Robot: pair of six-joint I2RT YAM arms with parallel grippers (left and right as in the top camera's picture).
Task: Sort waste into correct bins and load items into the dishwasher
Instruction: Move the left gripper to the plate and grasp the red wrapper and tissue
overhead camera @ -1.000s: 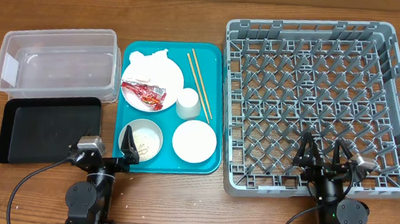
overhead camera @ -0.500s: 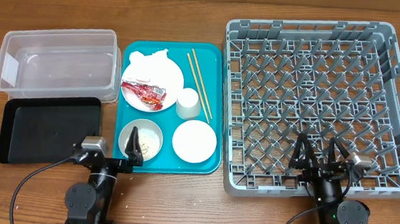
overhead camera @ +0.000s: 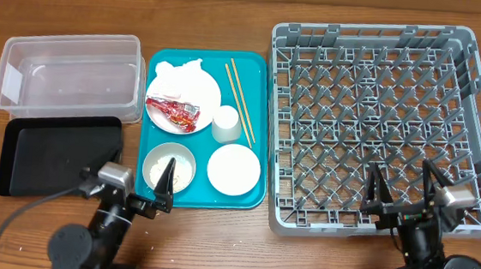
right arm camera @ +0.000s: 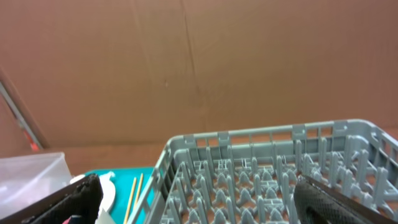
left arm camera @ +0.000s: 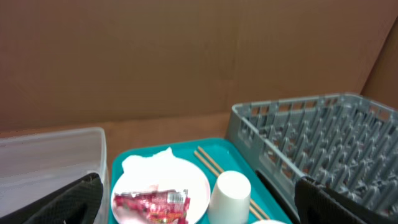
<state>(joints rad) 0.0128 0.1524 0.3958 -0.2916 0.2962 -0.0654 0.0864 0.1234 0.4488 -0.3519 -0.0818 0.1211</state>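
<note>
When viewed from overhead, seeing both arms at near edge of wooden table (overhead camera: 233,14). Reading left gripper (left arm camera: 199,186) as released: fingers (left arm camera: 68,199) splayed to both lower corners of its wrist view, nothing between. From overhead, overlaps near rim of white rice bowl (overhead camera: 172,165) with one finger; can't tell contact. Reading right gripper (overhead camera: 402,188) as released too: fingers wide apart, nothing held, sitting over near wall of grey dish rack (overhead camera: 319,222).

Going farther, onto teal tray (overhead camera: 258,71): got white bowl near-left with white rice grains (overhead camera: 181,175) inside, and second white bowl (overhead camera: 233,168) just right of it. Next row back: got small white cup (overhead camera: 227,125) just beyond second white bowl, and large white plate (overhead camera: 183,104) just left of cup. Seeing red-and-silver snack wrapper (overhead camera: 173,110) on plate's near half, and crumpled white napkin (overhead camera: 181,71) on far half, reaching past far rim. Seeing two wooden chopsticks (overhead camera: 241,100) side by side on tray's right part, angled from far to near-right, passing right of cup.

Left of teal tray: got flat black tray (overhead camera: 58,155) near, and clear plastic tub (overhead camera: 68,82) just beyond it. Got dish rack just right of teal tray, spanning near to far.

Farthest, in both wrist views: seeing brown cardboard wall (left arm camera: 186,56).
</note>
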